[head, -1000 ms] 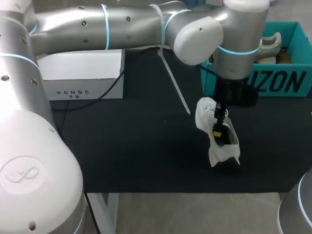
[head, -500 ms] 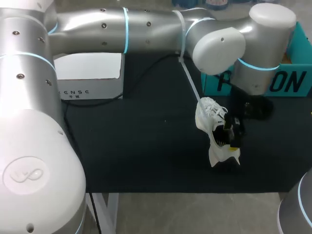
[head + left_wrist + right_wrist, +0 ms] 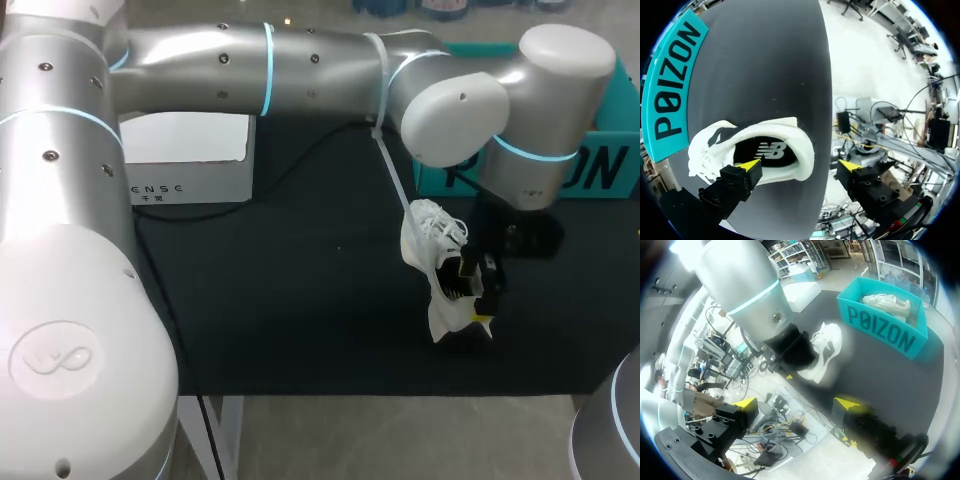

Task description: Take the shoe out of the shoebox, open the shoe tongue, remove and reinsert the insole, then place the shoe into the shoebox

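White shoe (image 3: pixel 428 262) lies on the mat at right, just near of the teal shoebox (image 3: pixel 600 172). My left pincer (image 3: pixel 799 165) gapes wide and grips nothing, one tip over the shoe's mouth. Placed, I judge, to work at tongue or insole.

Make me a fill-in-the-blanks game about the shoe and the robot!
1. The tabletop under the white fabric sneaker is coloured ___.
2. A second, beige shoe lies inside the ___ cardboard shoebox.
3. The left arm's yellow-tipped fingers stand ___, gripping nothing.
Missing words: black, teal, open.
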{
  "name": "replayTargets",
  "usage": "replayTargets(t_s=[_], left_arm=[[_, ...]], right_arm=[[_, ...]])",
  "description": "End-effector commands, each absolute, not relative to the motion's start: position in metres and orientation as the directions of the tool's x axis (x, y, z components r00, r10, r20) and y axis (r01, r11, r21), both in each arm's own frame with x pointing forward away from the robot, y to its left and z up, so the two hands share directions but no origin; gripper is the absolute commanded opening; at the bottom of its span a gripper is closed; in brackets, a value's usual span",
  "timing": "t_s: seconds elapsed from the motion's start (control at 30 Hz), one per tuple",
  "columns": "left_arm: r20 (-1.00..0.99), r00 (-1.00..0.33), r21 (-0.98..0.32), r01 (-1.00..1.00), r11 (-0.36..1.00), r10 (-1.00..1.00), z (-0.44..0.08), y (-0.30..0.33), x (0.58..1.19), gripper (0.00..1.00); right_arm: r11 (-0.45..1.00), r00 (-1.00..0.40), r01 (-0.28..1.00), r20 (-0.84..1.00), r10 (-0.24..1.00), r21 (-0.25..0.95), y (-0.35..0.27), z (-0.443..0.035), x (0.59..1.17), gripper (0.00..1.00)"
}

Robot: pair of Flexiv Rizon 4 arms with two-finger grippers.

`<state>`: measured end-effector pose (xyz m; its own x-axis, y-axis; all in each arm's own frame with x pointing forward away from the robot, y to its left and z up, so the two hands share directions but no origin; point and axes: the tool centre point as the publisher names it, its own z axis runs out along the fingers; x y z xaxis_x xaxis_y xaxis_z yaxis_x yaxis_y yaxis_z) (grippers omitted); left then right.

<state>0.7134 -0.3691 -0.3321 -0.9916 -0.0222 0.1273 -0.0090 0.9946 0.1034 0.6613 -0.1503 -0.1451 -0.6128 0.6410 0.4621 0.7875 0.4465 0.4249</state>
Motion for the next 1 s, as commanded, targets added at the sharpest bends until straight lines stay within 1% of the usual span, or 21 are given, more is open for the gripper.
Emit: replayTargets(t_s=[0.03, 0.47, 0.93, 0.97, 1.0], left_arm=[[0.112, -0.993, 0.088, -0.018, 0.996, -0.028, -0.337, -0.365, 0.709, 1.0], [0.108, -0.994, 0.044, -0.016, 0.999, -0.021, -0.355, -0.37, 0.709, 1.0], [0.097, -0.994, 0.085, -0.034, 0.996, -0.042, -0.363, -0.376, 0.711, 1.0], [0.096, -0.994, 0.087, -0.033, 0.996, -0.042, -0.364, -0.377, 0.711, 1.0], [0.096, -0.994, 0.091, -0.033, 0.995, -0.042, -0.364, -0.378, 0.711, 0.91]], right_arm=[[0.447, -0.612, 0.788, 0.462, 0.642, 0.422, -0.15, -0.145, 0.662, 1.0], [0.447, -0.612, 0.788, 0.462, 0.642, 0.422, -0.15, -0.145, 0.662, 1.0], [0.447, -0.612, 0.788, 0.462, 0.642, 0.422, -0.15, -0.145, 0.662, 1.0], [0.447, -0.612, 0.788, 0.462, 0.642, 0.422, -0.15, -0.145, 0.662, 1.0], [0.447, -0.612, 0.788, 0.462, 0.642, 0.422, -0.15, -0.145, 0.662, 1.0]])
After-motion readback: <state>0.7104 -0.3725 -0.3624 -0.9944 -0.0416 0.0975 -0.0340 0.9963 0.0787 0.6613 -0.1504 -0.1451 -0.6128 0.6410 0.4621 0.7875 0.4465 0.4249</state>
